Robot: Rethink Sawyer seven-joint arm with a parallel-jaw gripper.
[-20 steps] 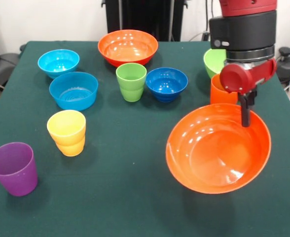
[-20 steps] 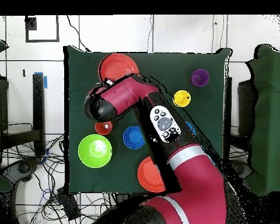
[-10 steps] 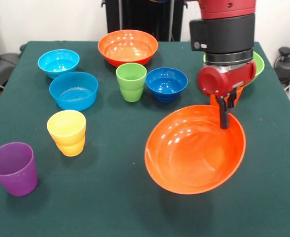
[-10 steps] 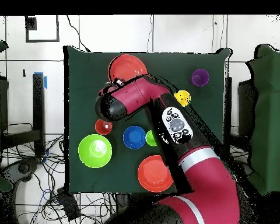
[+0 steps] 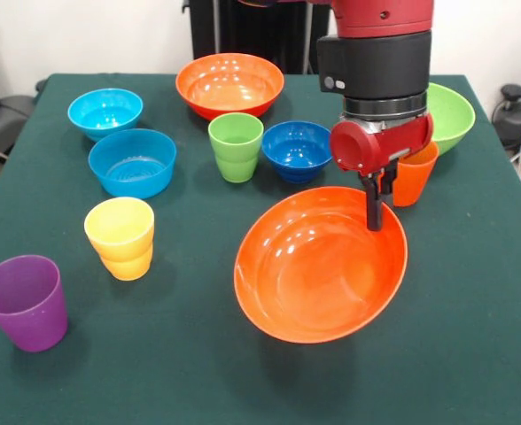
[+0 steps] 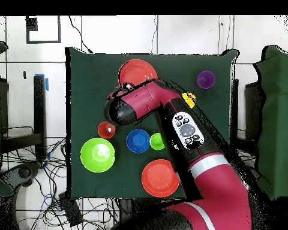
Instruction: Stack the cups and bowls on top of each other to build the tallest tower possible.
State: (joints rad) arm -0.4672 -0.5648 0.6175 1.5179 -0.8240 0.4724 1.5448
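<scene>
The green table [image 5: 198,372] carries everything, and the biggest piece in play is the large orange bowl [image 5: 318,266], which hangs tilted with its mouth turned toward the front camera. That tilt follows from the hold: the gripper [image 5: 375,199] pinches only the far rim, its dark fingers [image 5: 374,208] clenched with one inside the wall, so the bowl's weight swings it down from that single edge. Judging by its shadow, it is probably lifted clear of the cloth and in transit toward a base for the tower. The second large orange bowl [image 5: 230,84] sits upright at the far side, and the lime green bowl [image 5: 448,115] shows partly behind the arm, both wide enough to serve as foundations. Two light blue bowls [image 5: 132,162] rest close together on the picture's left, with the dark blue bowl [image 5: 299,149] near the middle. The orange cup [image 5: 413,180] stands just behind the gripper, the green cup [image 5: 236,146] beside the dark blue bowl, and the yellow cup [image 5: 120,237] and purple cup [image 5: 25,303] stand apart at front left, none stacked yet.
</scene>
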